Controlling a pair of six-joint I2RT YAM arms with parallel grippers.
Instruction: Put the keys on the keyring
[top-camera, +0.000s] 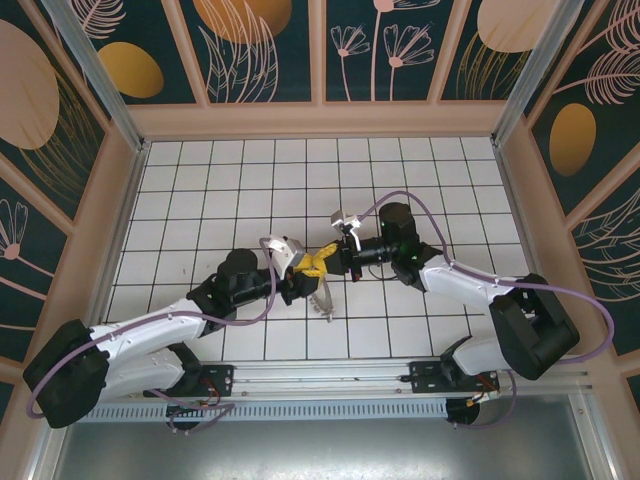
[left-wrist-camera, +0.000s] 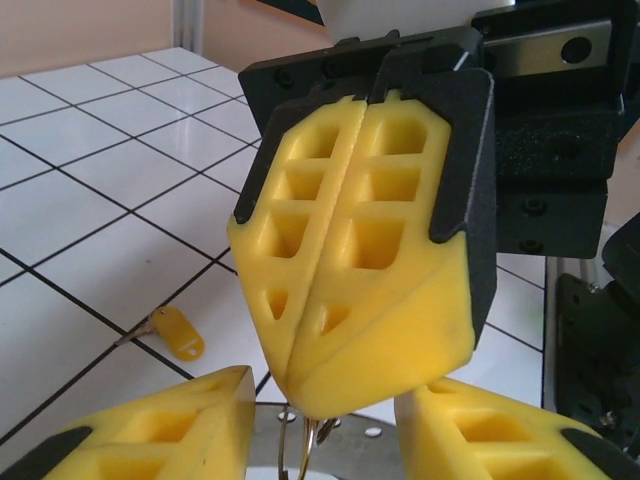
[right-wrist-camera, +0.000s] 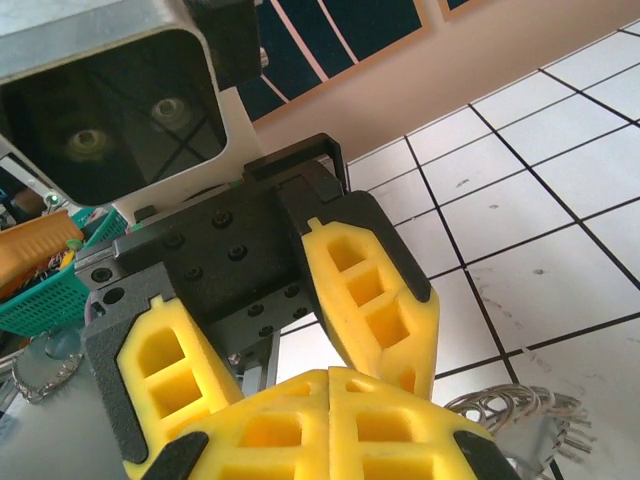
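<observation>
In the top view the left arm reaches from the lower left and the right arm from the lower right. Both are stretched well above the white tiled surface, and their yellow tips meet nose to nose at the centre of the frame. The right fingers are pressed flat together along one seam. At their tip they pinch the keyring, a thin wire loop showing just below them. The left fingers are spread wide, one on either side of the right pair, holding nothing. From the right wrist the left fingers stand apart above the closed right fingers. The keys fan out in a grey bunch at the lower right. In the top view the keys sit just below the meeting point. A small yellow-orange tag lies on the tiles at the lower left.
</observation>
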